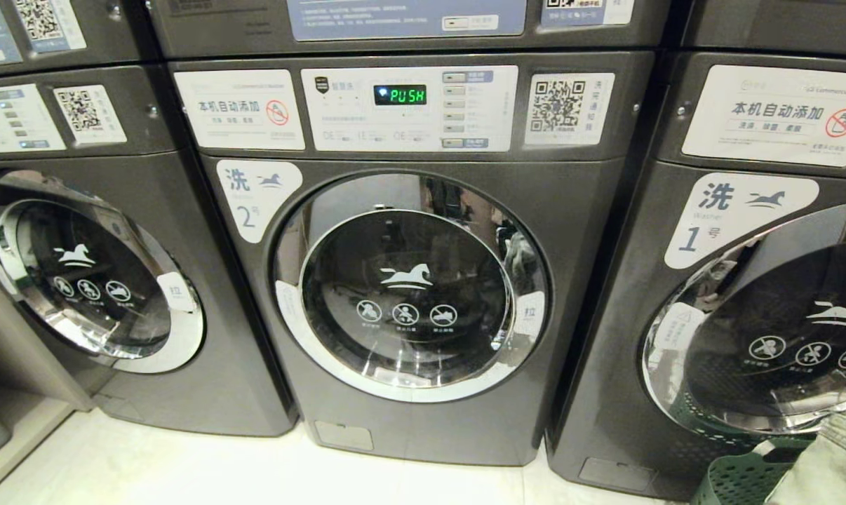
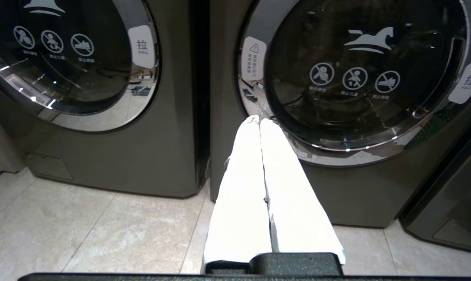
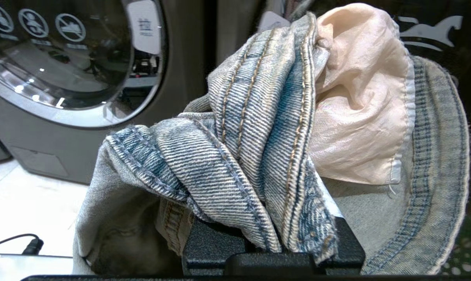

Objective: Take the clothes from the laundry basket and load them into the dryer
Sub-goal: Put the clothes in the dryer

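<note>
A bunched pair of faded blue jeans [image 3: 259, 128] with a pale pink pocket lining is clamped in my right gripper [image 3: 272, 171]; the cloth covers its fingers. In the head view the denim [image 1: 833, 463] shows at the bottom right, above the green laundry basket [image 1: 735, 480]. The dryer, the middle grey machine marked 2, has its round glass door [image 1: 409, 287] shut. My left gripper [image 2: 259, 120] is shut and empty, its white fingers [image 2: 243, 187] pressed together, low before the left rim of that door [image 2: 360, 74].
Similar grey machines with shut doors stand to the left [image 1: 86, 273] and right [image 1: 774, 330]. Pale floor tiles [image 1: 184, 470] run before them. A black cable [image 3: 20, 242] lies on the floor. The green basket's mesh [image 3: 470, 249] sits under the jeans.
</note>
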Motion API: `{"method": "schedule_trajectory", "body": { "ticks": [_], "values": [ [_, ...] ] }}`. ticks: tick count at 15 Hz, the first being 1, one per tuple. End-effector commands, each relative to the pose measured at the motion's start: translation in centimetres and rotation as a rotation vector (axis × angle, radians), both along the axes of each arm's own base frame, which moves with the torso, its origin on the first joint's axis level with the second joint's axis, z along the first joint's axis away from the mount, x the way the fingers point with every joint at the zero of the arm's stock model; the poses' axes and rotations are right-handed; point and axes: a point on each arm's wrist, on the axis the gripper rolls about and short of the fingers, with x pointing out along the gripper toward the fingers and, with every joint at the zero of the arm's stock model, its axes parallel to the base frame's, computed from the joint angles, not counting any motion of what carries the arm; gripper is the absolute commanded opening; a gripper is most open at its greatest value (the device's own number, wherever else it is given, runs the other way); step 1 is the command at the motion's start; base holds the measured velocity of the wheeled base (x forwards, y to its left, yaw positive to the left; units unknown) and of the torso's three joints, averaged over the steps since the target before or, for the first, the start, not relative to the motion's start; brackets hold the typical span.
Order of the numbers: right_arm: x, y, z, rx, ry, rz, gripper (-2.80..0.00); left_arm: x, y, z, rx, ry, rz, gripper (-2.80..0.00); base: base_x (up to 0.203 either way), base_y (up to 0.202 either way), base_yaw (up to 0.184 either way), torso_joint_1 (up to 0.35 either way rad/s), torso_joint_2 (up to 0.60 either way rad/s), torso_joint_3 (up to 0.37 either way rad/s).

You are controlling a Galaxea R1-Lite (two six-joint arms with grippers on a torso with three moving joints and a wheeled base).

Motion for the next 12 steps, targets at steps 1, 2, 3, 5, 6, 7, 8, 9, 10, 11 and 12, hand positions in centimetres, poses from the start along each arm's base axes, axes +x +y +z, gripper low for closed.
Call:
{"method": "schedule_trajectory", "body": {
  "ticks": [1,2,3,5,6,7,8,9,10,11,12],
  "values": [
    [0.01,0.0,0.0,-0.001,0.001,0.001,-2.8,0.22,0.0,-0.8,-0.001,0.026,0.001,-2.8,0.0,0.193,-0.002,0.002,0.0,0.002],
    [0.01,0.0,0.0,-0.001,0.001,0.001,-2.8,0.22,0.0,-0.8,-0.001,0.026,0.001,-2.8,0.0,0.198,0.0,0.002,0.0,0.005],
    [0.01,0.0,0.0,-0.001,0.001,0.001,-2.8,0.22,0.0,-0.8,-0.001,0.026,0.001,-2.8,0.0,0.195,-0.006,0.01,0.01,0.006],
    [0.01,0.0,-0.01,-0.002,0.002,0.002,-2.8,0.22,0.0,-0.81,-0.001,0.027,0.001,-2.8,0.0,0.196,-0.003,0.002,0.0,0.003],
    [0.01,0.0,0.0,-0.004,0.001,0.002,-2.8,0.22,0.0,-0.8,-0.001,0.026,0.001,-2.8,0.0,0.196,-0.002,0.001,0.0,0.002],
    [0.01,0.0,-0.01,-0.004,0.002,0.002,-2.8,0.22,0.0,-0.8,-0.001,0.026,0.001,-2.8,0.0,0.194,-0.004,0.007,0.0,0.002],
    [0.01,0.0,-0.01,-0.004,0.002,0.002,-2.8,0.22,0.0,-0.8,-0.001,0.026,0.001,-2.8,0.0,0.193,-0.003,0.002,0.0,0.002],
    [0.01,0.0,0.0,-0.004,0.001,0.002,-2.8,0.22,0.0,-0.8,-0.001,0.026,0.001,-2.8,0.0,0.198,-0.002,-0.002,0.01,0.006],
    [0.01,0.0,-0.01,-0.004,0.002,0.002,-2.8,0.22,0.0,-0.8,-0.001,0.026,0.001,-2.8,0.0,0.194,-0.004,-0.002,0.0,0.0],
    [0.01,0.0,0.0,-0.004,0.001,0.002,-2.8,0.22,0.0,-0.8,-0.001,0.026,0.001,-2.8,0.0,0.198,0.0,0.0,0.0,0.001],
    [0.01,0.0,-0.01,-0.004,0.002,0.002,-2.8,0.22,0.0,-0.8,-0.001,0.026,0.001,-2.8,0.0,0.194,-0.003,0.0,0.0,0.002]
  ]
}}
